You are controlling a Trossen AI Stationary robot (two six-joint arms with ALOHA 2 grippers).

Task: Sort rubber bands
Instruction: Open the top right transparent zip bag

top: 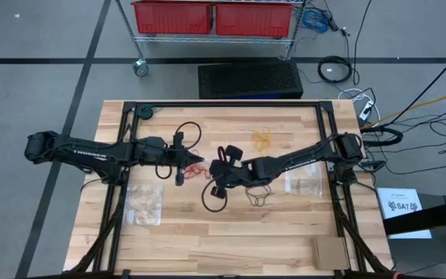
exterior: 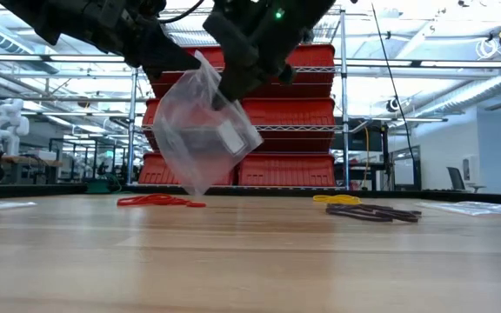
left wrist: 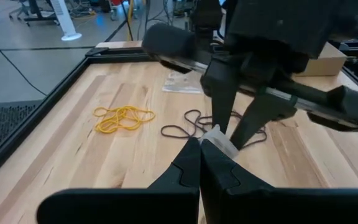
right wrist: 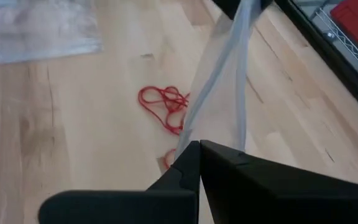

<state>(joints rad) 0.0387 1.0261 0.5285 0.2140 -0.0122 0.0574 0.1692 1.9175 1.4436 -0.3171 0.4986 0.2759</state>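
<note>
A clear plastic bag (exterior: 200, 130) hangs between my two grippers over the table's middle, and both are shut on it. My left gripper (top: 186, 164) comes in from the table's left, my right gripper (top: 217, 175) from the right. Red rubber bands (top: 197, 166) lie on the wood right under the bag. Yellow bands (top: 262, 139) lie farther back, and black bands (top: 259, 194) lie nearer, below my right arm. The bag's lowest corner (exterior: 196, 191) is close above the table beside the red bands (exterior: 155, 200); whether it touches the wood, I cannot tell. My left gripper pinches the bag's top edge (left wrist: 216, 138) between its two shut fingers, coming nearly level from the table's left. The bag hangs below the fingers. My right gripper pinches the bag's top edge (right wrist: 190, 135) at its other end, slanting down from the table's right. From there the film runs stretched up toward my left gripper (right wrist: 246, 12).
One flat clear bag (top: 144, 203) lies at the near left and another (top: 304, 180) at the right. A brown cardboard piece (top: 331, 251) sits at the near right corner. A black frame (top: 130, 108) borders the tabletop. Bare wood spans the near middle.
</note>
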